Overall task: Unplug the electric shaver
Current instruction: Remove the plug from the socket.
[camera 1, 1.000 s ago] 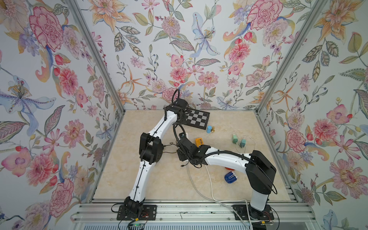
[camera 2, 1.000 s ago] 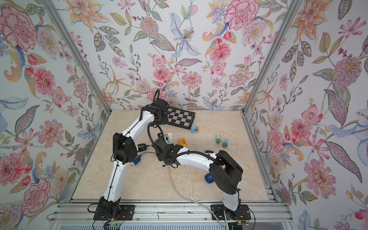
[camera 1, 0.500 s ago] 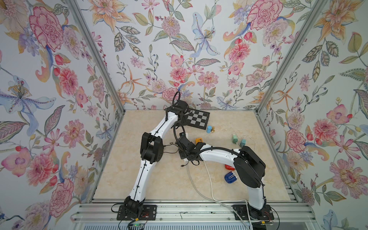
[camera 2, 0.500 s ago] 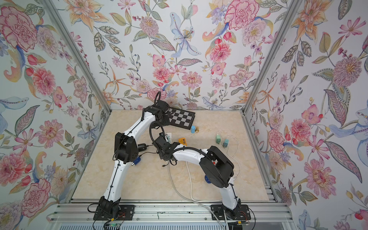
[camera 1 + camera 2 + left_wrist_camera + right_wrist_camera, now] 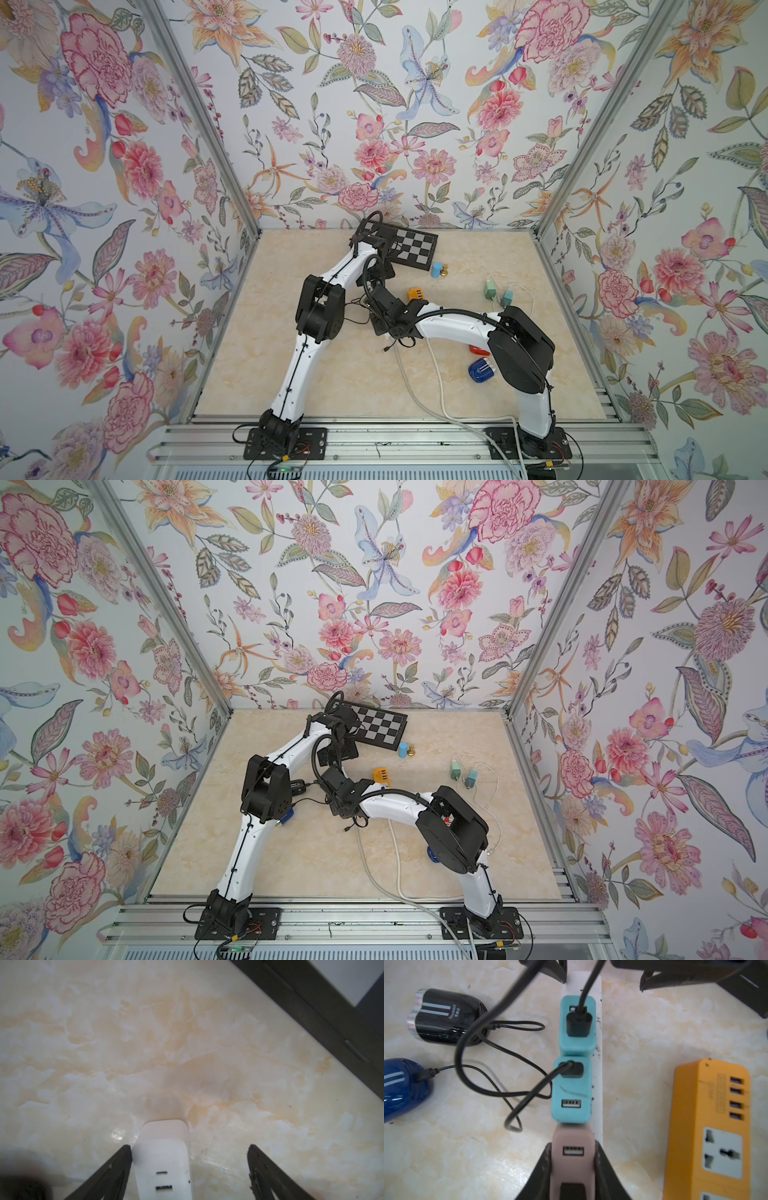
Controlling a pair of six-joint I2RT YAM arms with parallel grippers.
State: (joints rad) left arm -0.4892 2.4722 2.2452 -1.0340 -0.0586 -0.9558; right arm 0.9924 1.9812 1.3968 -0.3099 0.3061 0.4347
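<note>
Right fingers (image 5: 544,1169) have closed in since a second ago, and that arm's elbow has drawn slightly inward. In a top view both arms meet mid-bench (image 5: 332,374); the black shaver (image 5: 296,788) lies at nine o'clock of the orange strip (image 5: 382,776), the blue shaver (image 5: 286,813) at eight. Left wrist: the left fingers (image 5: 116,1167) stand wide open astride the white strip's (image 5: 164,1157) end — one just beside it, one apart. Right wrist: the right fingers grip the pink adapter (image 5: 573,1140), in line with two teal adapters (image 5: 577,1026) on the white strip; both shavers lie near it, cords looping.
</note>
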